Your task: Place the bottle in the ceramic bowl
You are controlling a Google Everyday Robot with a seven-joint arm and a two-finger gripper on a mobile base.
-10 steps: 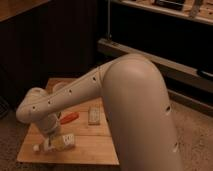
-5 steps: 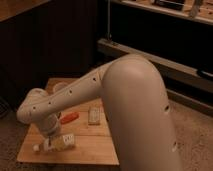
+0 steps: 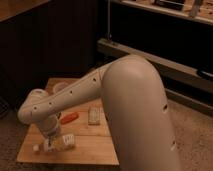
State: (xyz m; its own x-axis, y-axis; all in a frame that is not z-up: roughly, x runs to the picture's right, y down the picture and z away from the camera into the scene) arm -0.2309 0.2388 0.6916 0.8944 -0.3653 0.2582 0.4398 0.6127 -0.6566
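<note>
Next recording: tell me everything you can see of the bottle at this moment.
The bottle is small, pale and plastic-looking, with a white cap at its left end. It lies on its side near the front left corner of the wooden table. The gripper is down right over it, hiding part of its body; contact cannot be confirmed.

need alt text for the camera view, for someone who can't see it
A large white robot arm reaches down to a wooden table, its hand at a pale bottle lying near the front edge. An orange carrot-like piece and a small flat pale block lie farther back; a pale bowl or cup shows partly behind the arm.
</note>
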